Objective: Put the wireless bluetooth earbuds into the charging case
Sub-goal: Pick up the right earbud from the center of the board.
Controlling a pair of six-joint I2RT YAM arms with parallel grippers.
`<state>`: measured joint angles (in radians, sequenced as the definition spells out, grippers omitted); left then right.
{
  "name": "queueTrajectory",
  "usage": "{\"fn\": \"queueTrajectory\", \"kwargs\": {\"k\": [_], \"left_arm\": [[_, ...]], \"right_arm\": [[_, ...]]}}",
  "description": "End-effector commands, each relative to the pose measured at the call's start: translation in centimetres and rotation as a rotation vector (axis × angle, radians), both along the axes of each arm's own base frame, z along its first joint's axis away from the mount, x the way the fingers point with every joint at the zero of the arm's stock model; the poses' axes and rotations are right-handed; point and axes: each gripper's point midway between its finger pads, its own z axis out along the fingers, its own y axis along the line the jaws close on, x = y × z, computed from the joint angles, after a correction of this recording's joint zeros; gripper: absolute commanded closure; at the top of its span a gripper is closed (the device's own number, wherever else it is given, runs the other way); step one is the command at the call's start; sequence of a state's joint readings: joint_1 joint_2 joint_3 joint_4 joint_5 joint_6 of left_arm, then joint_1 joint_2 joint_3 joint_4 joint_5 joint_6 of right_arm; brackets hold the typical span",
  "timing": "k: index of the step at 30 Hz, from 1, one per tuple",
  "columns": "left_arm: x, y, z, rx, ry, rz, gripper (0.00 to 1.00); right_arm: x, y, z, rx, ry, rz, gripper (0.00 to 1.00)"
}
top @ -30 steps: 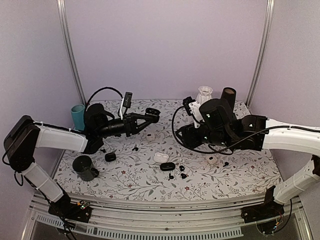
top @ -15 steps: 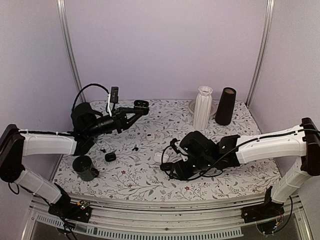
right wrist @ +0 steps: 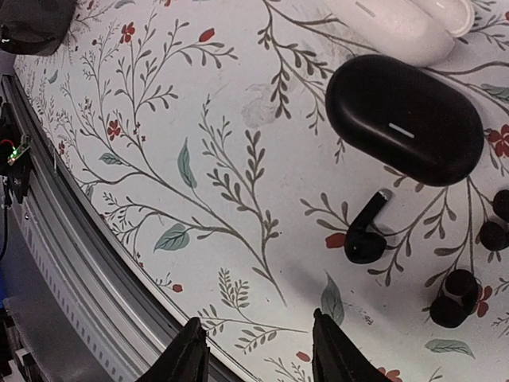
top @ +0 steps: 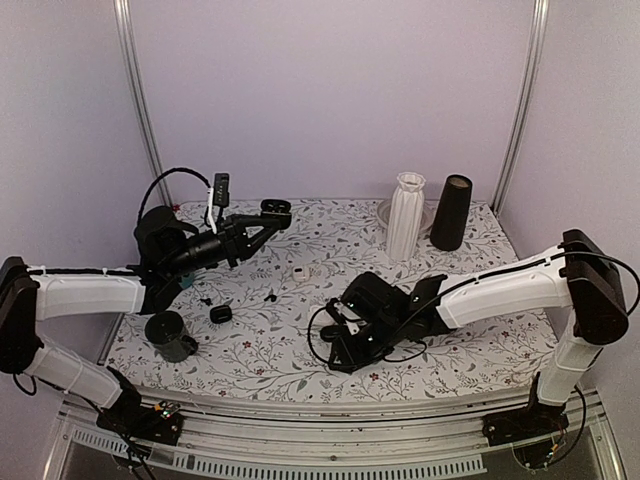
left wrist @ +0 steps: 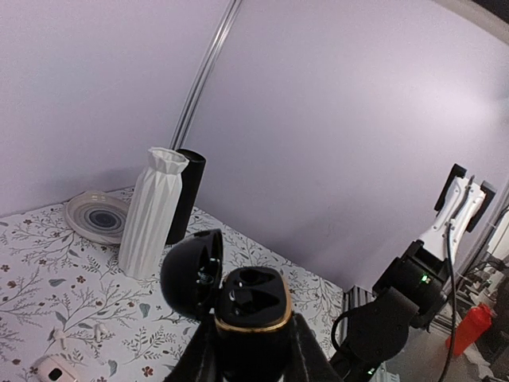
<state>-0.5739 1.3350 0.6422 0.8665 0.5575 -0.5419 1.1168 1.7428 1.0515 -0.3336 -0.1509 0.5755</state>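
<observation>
Right wrist view has the right gripper point(right wrist: 258, 358) low over the flowered table point(right wrist: 159, 119), well nearer than the white ribbed vase point(top: 405, 215) and a little to the vase's left. Its fingers point(right wrist: 193, 350) stand spread apart with nothing between them. Just past the fingertips lie the wireless bluetooth earbuds point(right wrist: 364, 235), all on the tabletop on the near side of the vase: one black bud with a short stem, and a few round buds point(right wrist: 452, 298) off to the side. Farther back rest a closed black case point(right wrist: 404, 119) and then a white case point(right wrist: 398, 24), which is partly cut off by the frame edge.

Top external view places a dark cup point(top: 170, 335) far to the vase's left and nearer the table's front edge. The left gripper point(left wrist: 254, 354) is raised above the table, well to the left of the vase and nearer the front. It is clamped on the open black charging case point(left wrist: 248, 306), gold rim up, lid point(left wrist: 193, 270) swung back, two dark sockets showing. A dark cone point(top: 452, 212) stands just to the vase's right, and a plate point(left wrist: 97, 216) lies just beside the vase on its far side.
</observation>
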Motion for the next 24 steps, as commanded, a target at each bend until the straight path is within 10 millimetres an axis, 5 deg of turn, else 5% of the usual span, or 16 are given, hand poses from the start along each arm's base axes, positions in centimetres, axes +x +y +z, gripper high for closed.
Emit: {"fn": "queueTrajectory", "kwargs": {"k": [1, 24], "left_arm": [[0.3, 0.7, 0.2, 0.005, -0.017, 0.028, 1.0], [0.0, 1.9, 0.7, 0.009, -0.023, 0.071, 1.0]], "right_arm": [[0.2, 1.0, -0.3, 0.033, 0.117, -0.052, 0.55], [3.6, 0.2, -3.2, 0.048, 0.263, -0.199, 0.56]]}}
